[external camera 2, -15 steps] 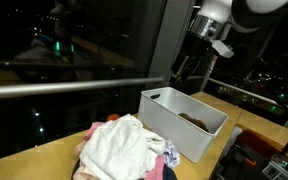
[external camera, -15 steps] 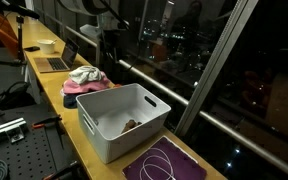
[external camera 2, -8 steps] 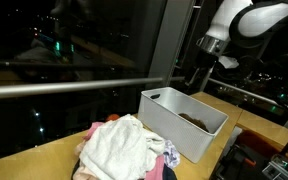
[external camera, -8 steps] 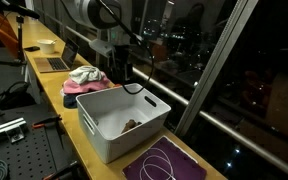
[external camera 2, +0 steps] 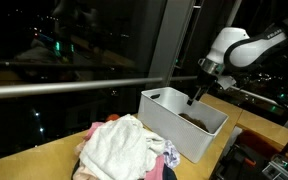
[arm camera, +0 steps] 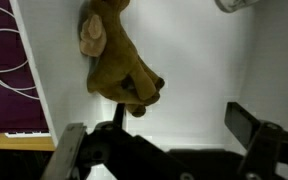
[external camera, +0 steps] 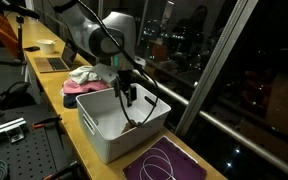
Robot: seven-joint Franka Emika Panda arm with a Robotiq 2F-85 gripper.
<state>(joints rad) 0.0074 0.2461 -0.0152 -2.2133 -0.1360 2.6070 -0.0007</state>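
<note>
A white plastic bin stands on the wooden bench in both exterior views. A brown plush toy lies on its floor against one wall, and also shows in an exterior view. My gripper is open and empty, lowered into the bin's mouth, still above the toy and not around it. In the exterior views the gripper hangs at the bin's mouth, well above the floor.
A pile of clothes, white over pink, lies beside the bin. A purple mat with a white cable lies on the bin's other side. A laptop sits further along the bench. A window and rail run behind.
The arm has moved sideways and come down into the bin's opening. The toy has not moved.
</note>
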